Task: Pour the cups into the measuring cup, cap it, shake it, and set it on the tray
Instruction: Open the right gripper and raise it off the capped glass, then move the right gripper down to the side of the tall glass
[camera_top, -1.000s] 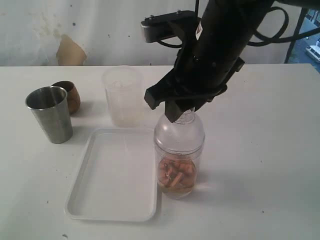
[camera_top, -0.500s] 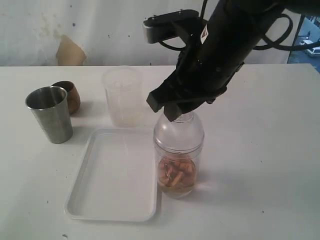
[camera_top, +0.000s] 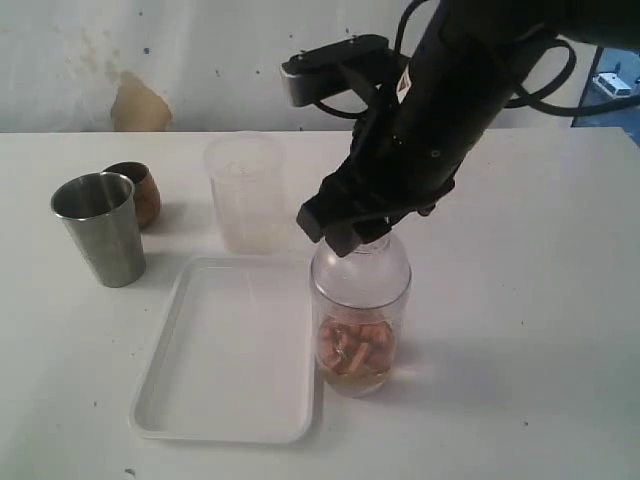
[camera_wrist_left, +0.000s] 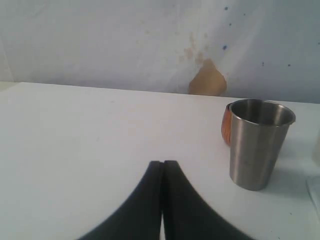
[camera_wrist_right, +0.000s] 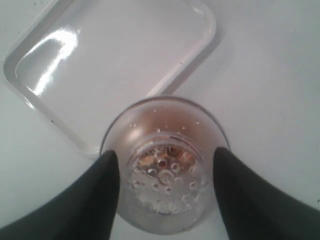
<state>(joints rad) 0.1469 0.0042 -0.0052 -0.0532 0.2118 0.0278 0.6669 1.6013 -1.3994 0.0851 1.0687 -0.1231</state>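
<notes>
The clear measuring cup stands upright on the table against the right rim of the white tray, holding brownish pieces in liquid. Its dome cap is on it. My right gripper hangs straight above, open, a finger on each side of the cap's short neck with a small gap at both. From the right wrist view I look down on the cap between the spread gripper, with the tray beyond. The steel tumbler and small copper cup stand far left. My left gripper is shut and empty, near the tumbler.
A cloudy frosted plastic cup stands behind the tray, just left of my right arm. The copper cup peeks out behind the tumbler in the left wrist view. A wall closes off the table's far edge.
My right gripper's jaws have spread wider off the cap's neck and the arm has stayed in place. The capped measuring cup stays put.
</notes>
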